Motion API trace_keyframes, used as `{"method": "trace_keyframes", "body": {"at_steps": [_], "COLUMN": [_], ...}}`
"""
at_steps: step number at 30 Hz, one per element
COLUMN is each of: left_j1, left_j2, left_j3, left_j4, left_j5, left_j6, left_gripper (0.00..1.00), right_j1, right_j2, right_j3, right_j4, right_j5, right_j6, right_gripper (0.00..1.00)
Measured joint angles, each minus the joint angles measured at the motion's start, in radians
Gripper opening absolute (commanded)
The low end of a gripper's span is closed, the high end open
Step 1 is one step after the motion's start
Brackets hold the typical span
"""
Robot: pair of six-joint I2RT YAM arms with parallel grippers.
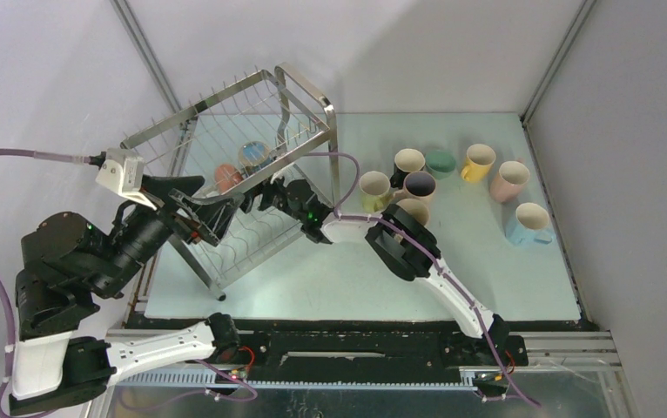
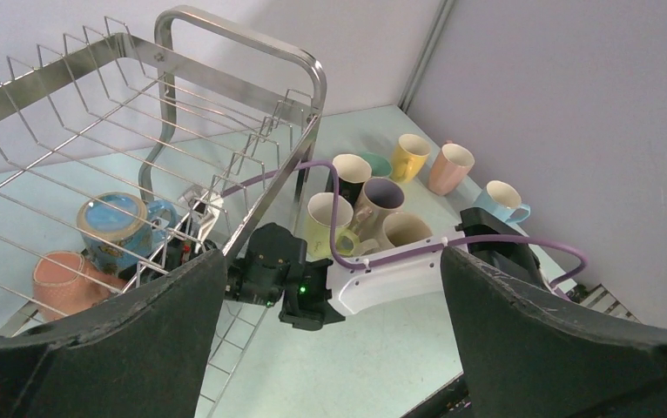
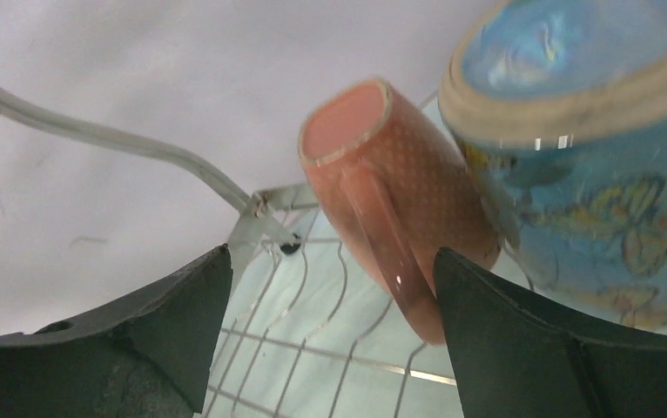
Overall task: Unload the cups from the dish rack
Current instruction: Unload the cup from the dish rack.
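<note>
We judge the job mostly done; 8 cups (image 1: 478,162) stand upright on the table (image 1: 330,279), grouped to the right of the dish rack (image 1: 306,85); 2 remain in the rack, a salmon cup (image 1: 228,177) and a blue patterned cup (image 1: 254,155) just beside it.

The right claw (image 3: 330,261) reaches into the rack, spread wide and holding nothing; the salmon cup lies just ahead, in line with the gap between its fingers, so we take that cup as the one it is going for. The left claw (image 2: 334,259) gapes fully, grips nothing, and hangs at the rack's near side.

The top view alone gives the whole count and both arms; the right wrist view alone shows the salmon cup tilted with its handle turned toward the claw, and butterflies on the blue cup. The left wrist view shows the right arm passing under the rack's upper wires; whether a finger touches a cup, none of the 3 settles.
</note>
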Motion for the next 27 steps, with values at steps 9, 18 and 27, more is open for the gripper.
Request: {"method": "trace_keyframes", "body": {"at_steps": [9, 18, 27], "left_j1": [0.000, 0.000, 0.000], "left_j2": [0.000, 0.000, 0.000], "left_j3": [-0.001, -0.002, -0.002], "left_j4": [0.002, 0.004, 0.009], "left_j5": [0.005, 0.005, 0.006], "left_j6": [0.000, 0.001, 0.004], "left_gripper": [1.00, 1.00, 1.00], "right_j1": [0.016, 0.016, 0.017], "right_j2": [-0.011, -0.011, -0.011], "right_j3": [-0.126, -0.087, 0.002], "right_j4": [0.007, -0.047, -0.126], "right_j5": [-0.004, 0.057, 0.095], "right_j6": [0.003, -0.023, -0.035], "right_gripper": [0.87, 0.79, 0.70]}}
